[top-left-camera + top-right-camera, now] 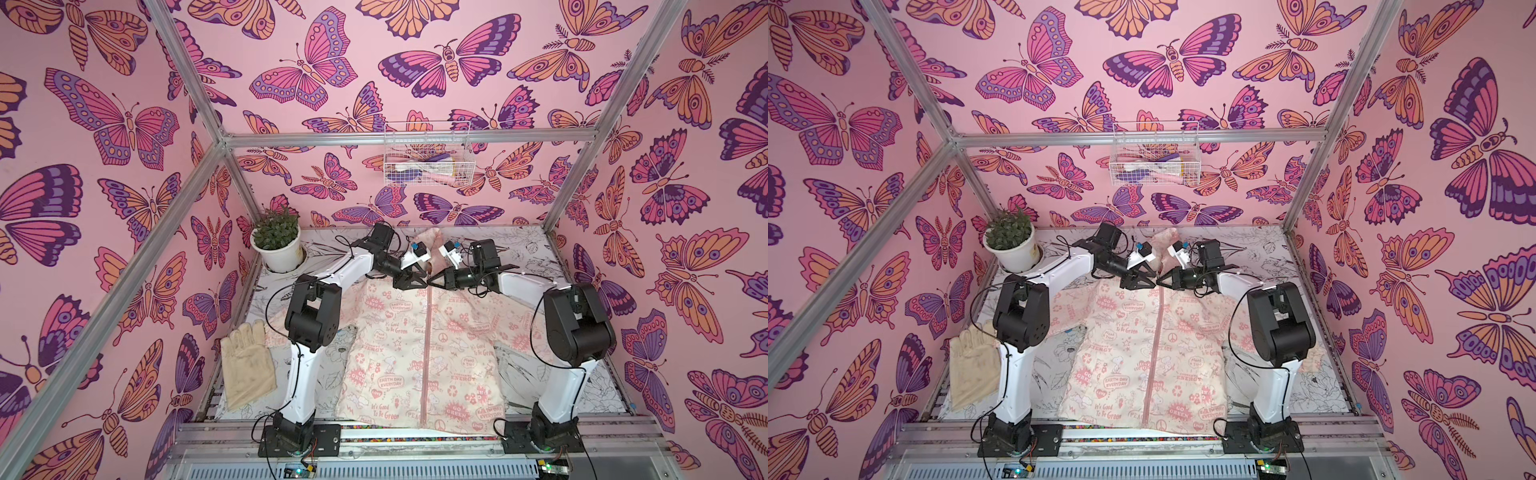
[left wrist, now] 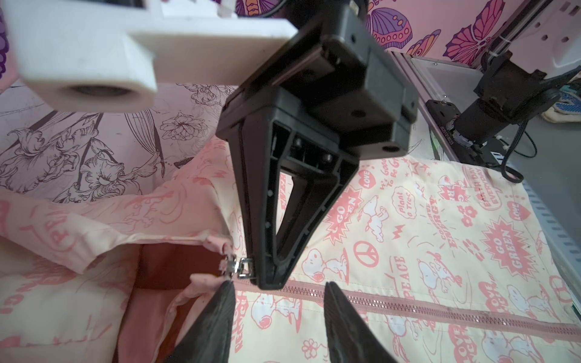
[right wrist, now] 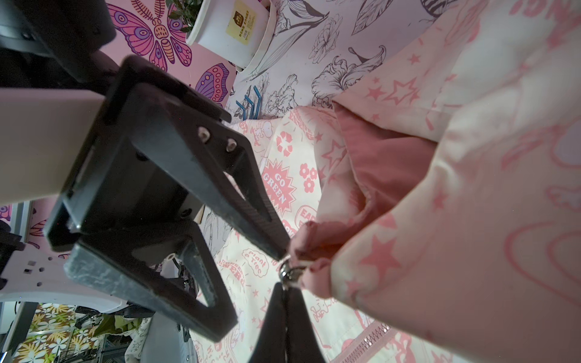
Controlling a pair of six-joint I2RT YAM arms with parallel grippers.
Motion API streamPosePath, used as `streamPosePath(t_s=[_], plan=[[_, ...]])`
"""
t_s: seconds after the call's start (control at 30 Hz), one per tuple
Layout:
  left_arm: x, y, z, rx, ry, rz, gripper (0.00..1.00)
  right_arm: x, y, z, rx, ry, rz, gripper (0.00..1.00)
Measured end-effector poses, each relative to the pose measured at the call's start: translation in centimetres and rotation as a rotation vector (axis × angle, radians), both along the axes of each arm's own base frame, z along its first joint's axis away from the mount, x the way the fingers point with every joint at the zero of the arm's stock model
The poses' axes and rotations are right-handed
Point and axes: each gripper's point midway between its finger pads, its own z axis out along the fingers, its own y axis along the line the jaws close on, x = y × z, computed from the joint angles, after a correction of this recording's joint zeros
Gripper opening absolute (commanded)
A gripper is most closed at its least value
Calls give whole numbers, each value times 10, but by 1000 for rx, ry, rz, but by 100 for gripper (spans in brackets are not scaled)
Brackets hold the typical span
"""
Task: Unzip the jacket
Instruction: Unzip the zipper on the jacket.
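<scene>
Jacket (image 1: 415, 353) flat on table (image 1: 523, 253), fully zipped. Right gripper (image 3: 285, 290) clamped on zipper pull (image 2: 243, 267); left gripper (image 2: 279, 292) half-open astride zipper tape (image 2: 408, 301), holding nothing. Next, probably: pin collar, drag pull hemward.

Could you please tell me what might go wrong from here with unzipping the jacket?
The right tool pinches only the end of the small zipper pull, so it may slip free. The left tool stands open at the collar, so the jacket could drag along instead of unzipping. Both tools are nearly touching and might collide.
</scene>
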Motion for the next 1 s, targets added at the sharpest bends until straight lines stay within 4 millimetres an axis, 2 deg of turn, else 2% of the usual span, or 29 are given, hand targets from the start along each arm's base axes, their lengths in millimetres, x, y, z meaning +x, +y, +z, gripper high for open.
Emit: streamPosePath(t_s=[0.07, 0.2, 0.53, 0.67, 0.83, 0.93, 1.0], plan=[[5, 0, 4, -1, -23, 3, 58, -2, 0, -1, -2, 7, 7, 0], [14, 1, 8, -3, -55, 11, 72, -6, -1, -4, -10, 18, 16, 0], [26, 2, -16, 45, -31, 0, 61, -9, -1, -3, -15, 22, 34, 0], [21, -1, -23, 61, -9, -16, 53, -10, -1, -2, -18, 19, 42, 0], [19, -4, -19, 61, -22, -36, 42, -10, 0, 0, -18, 18, 46, 0], [16, -5, -17, 60, -26, -49, 27, -10, 0, 0, -19, 20, 47, 0], [14, -6, -16, 62, -26, -58, 12, -10, 0, 1, -20, 26, 47, 0]])
